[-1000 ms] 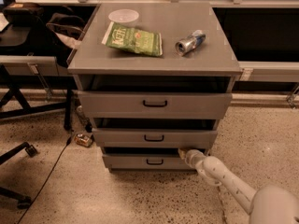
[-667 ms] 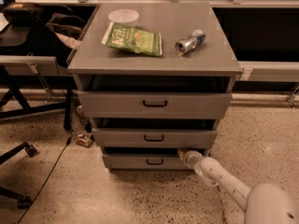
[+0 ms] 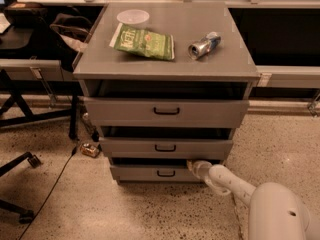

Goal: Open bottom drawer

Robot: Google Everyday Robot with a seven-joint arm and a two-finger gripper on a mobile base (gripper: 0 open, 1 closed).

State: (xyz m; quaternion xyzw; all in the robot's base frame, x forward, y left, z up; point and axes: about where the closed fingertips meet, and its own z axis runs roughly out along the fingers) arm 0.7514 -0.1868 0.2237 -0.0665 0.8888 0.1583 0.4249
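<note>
Gripper (image 3: 193, 165): at the upper right edge of the bottom drawer (image 3: 137, 173), its tip against the panel; cannot tell whether open or closed. White arm (image 3: 232, 185): runs off near right. Bottom drawer: lowest of three grey fronts, by the floor, black handle (image 3: 165, 173) left of the gripper. Cabinet top (image 3: 165, 66): green chip bag (image 3: 145, 41), can (image 3: 204, 45).
</note>
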